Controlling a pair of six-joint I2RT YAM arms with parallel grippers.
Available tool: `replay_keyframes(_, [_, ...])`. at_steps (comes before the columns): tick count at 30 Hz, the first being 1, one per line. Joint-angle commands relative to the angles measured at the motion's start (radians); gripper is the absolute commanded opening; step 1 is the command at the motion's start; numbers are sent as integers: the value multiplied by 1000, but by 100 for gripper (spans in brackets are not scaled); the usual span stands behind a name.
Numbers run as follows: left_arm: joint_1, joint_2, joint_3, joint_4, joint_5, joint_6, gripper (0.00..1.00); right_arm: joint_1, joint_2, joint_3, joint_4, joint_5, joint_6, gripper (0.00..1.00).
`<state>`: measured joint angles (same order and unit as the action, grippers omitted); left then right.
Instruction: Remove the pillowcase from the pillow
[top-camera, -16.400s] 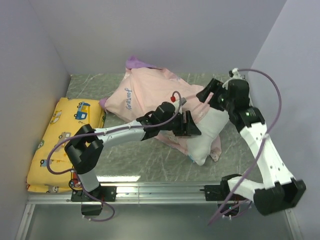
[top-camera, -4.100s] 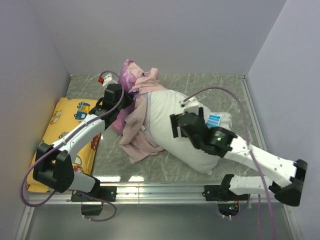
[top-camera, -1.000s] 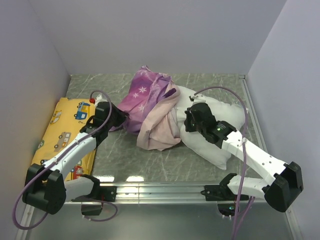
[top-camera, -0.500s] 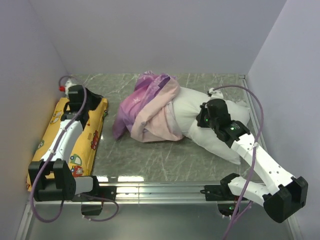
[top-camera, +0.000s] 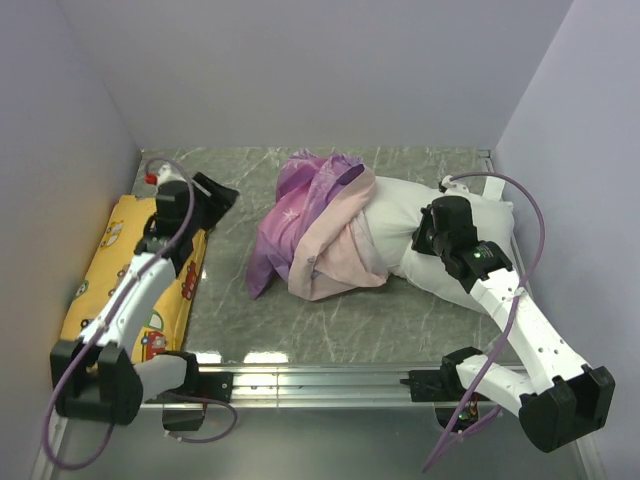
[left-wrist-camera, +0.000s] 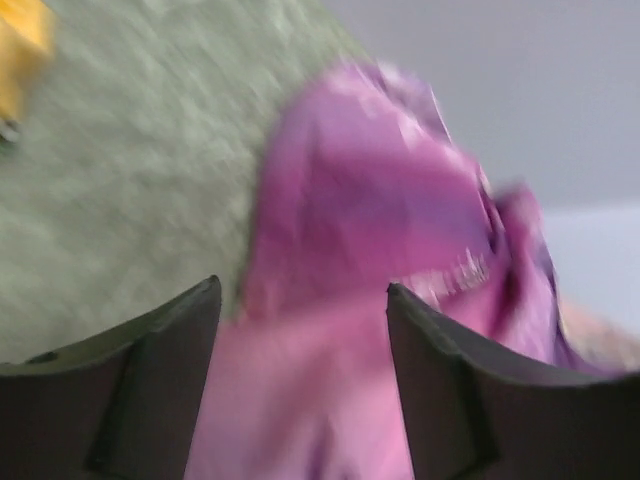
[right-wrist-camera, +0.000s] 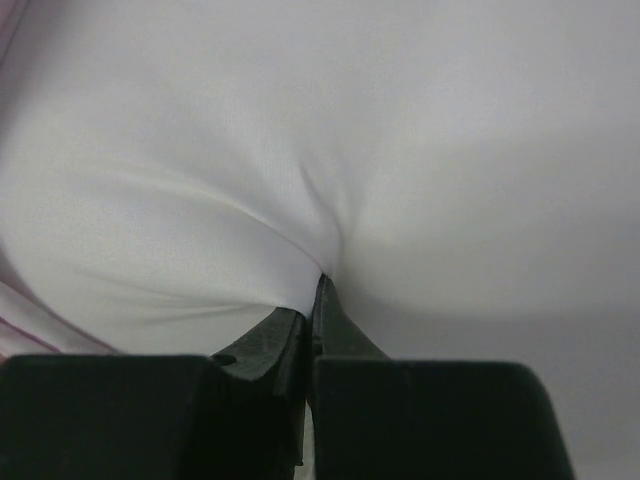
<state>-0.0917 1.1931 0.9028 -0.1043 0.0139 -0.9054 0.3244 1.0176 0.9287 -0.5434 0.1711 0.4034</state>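
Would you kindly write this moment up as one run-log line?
left pincer: open, clear of pillowcase | right pincer: shut on pillow | pillowcase: bunched over one end of pillow, not yet off

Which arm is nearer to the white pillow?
Right. The right arm pinches the pillow in its shut jaws; the left arm is over the yellow cushion, well apart from the pillow.

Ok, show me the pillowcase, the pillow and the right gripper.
pillowcase (top-camera: 302, 218): top view, on the bunched purple fabric.
pillow (top-camera: 395, 220): top view, on the bare white part beside the pillowcase.
right gripper (right-wrist-camera: 316, 295): right wrist view, between the shut fingertips pinching the pillow.
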Motion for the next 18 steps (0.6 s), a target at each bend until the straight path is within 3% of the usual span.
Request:
replay_keyframes(1, [-86, -151, -126, 23, 1, -30, 74, -5, -14, 10, 60, 5, 20, 0])
replay_keyframes(7, [-337, -283, -280, 8, -77, -96, 82, -5, -24, 19, 53, -7, 17, 0])
replay_keyframes(13, [-425, -279, -370, 185, -85, -141, 85, -4, -13, 18, 57, -13, 23, 0])
replay_keyframes(17, [-424, -188, -332, 207, -141, -122, 79, -5, -14, 16, 56, 1, 20, 0])
replay_keyframes(18, [-422, -161, -325, 228, -147, -112, 69, -5, -13, 19, 54, 2, 20, 0])
